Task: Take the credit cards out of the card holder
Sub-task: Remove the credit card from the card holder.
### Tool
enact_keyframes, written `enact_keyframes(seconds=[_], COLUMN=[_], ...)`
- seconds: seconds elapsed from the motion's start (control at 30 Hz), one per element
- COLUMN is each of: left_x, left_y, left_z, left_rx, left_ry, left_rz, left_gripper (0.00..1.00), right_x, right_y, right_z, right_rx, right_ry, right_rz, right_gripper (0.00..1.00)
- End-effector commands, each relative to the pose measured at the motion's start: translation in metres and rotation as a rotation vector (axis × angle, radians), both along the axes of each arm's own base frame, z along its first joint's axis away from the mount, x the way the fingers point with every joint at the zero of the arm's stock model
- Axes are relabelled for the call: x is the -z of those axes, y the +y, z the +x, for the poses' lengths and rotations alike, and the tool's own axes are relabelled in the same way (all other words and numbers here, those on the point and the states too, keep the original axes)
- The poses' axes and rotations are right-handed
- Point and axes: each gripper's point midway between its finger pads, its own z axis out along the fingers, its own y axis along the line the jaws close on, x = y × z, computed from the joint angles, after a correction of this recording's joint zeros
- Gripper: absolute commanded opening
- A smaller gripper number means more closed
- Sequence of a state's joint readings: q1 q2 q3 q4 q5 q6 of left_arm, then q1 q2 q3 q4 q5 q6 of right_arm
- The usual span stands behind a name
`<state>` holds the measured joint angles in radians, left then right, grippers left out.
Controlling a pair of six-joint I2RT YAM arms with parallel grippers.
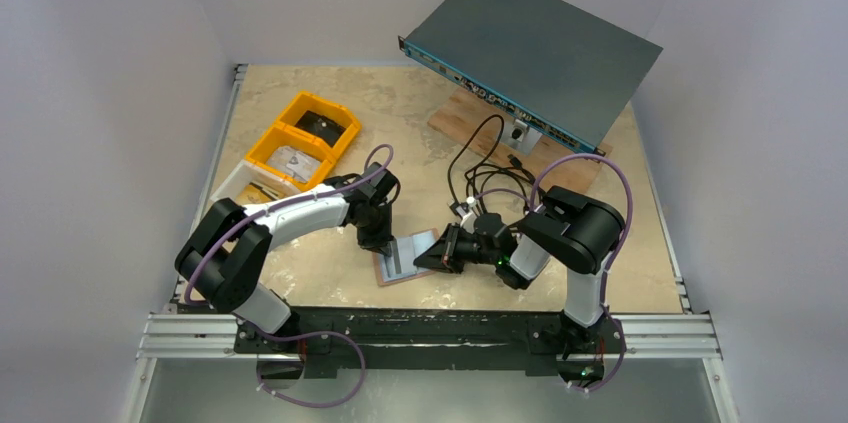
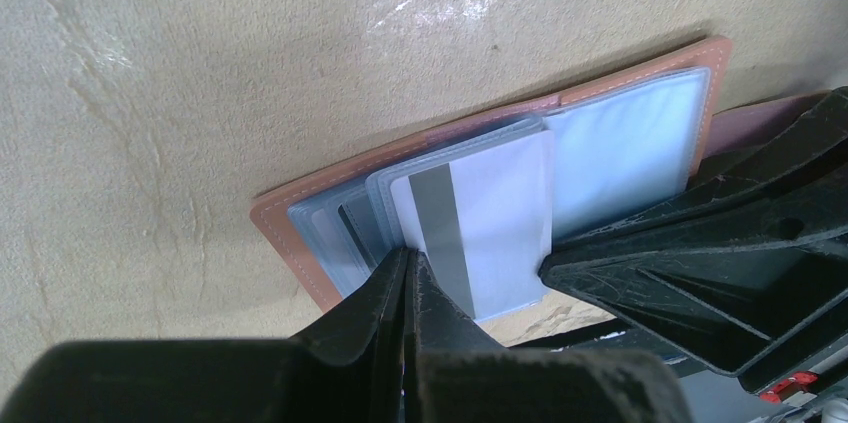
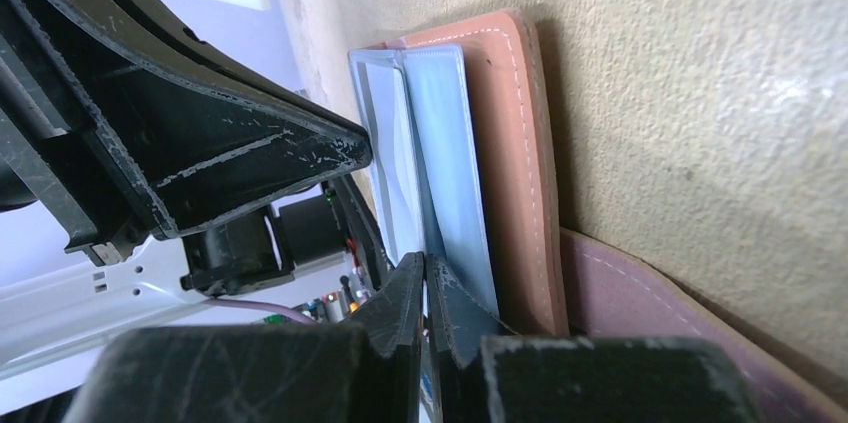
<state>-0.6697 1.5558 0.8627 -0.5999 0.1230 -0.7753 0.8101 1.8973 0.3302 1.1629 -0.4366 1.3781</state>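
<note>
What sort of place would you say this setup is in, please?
Probably a robotics lab work cell: a silver aluminium mounting rail, a flat grey metal rack-style electronics unit and yellow plastic parts bins all suggest it.

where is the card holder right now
The card holder lies open centre front in the top view, between the left gripper and the right gripper.

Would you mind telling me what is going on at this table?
Both arms work on the open card holder on the table. The left claw is shut, its tips on a pale card with a grey stripe that sticks out of the sleeves. The right claw is shut at the holder's pale inner edge; whether it grips a card is unclear.
</note>
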Motion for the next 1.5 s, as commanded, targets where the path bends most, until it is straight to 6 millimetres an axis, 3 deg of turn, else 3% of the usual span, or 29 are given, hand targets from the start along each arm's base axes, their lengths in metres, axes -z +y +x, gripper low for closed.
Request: enact_keyframes(seconds=[0.0,0.2,0.37,0.53,0.73,0.9,1.17,1.47], left_x=[0.022,0.023,0.023,0.021,0.02,0.019,0.019,0.02], left_y=[0.021,0.028,0.028,0.026,0.024,0.023,0.028,0.037], left_z=[-0.008,-0.007,-0.006,-0.004,-0.004,-0.003,-0.003,-0.006], left_rx=[-0.009,-0.019,-0.016,-0.009,-0.004,-0.001,-0.01,-0.019], left_ry=[0.037,0.034,0.032,0.025,0.026,0.025,0.031,0.034], left_rz=[0.114,0.129,0.126,0.116,0.112,0.108,0.136,0.18], left_gripper=[0.0,0.0,0.0,0.0,0.0,0.0,0.0,0.0], right_x=[-0.008,0.001,0.002,-0.001,0.004,0.009,0.012,0.019], right_y=[-0.003,-0.021,-0.02,-0.01,-0.004,-0.002,-0.011,-0.037], right_z=[0.005,0.009,0.01,0.014,0.015,0.015,0.013,0.014], right_rx=[0.029,0.083,0.056,0.02,-0.003,-0.01,0.024,0.075], right_ry=[-0.024,-0.035,-0.06,-0.079,-0.07,-0.056,-0.048,-0.087], right_rz=[0.029,-0.047,-0.076,-0.065,-0.071,-0.074,-0.094,-0.221], right_gripper=[0.0,0.0,0.0,0.26,0.36,0.29,0.0,0.0])
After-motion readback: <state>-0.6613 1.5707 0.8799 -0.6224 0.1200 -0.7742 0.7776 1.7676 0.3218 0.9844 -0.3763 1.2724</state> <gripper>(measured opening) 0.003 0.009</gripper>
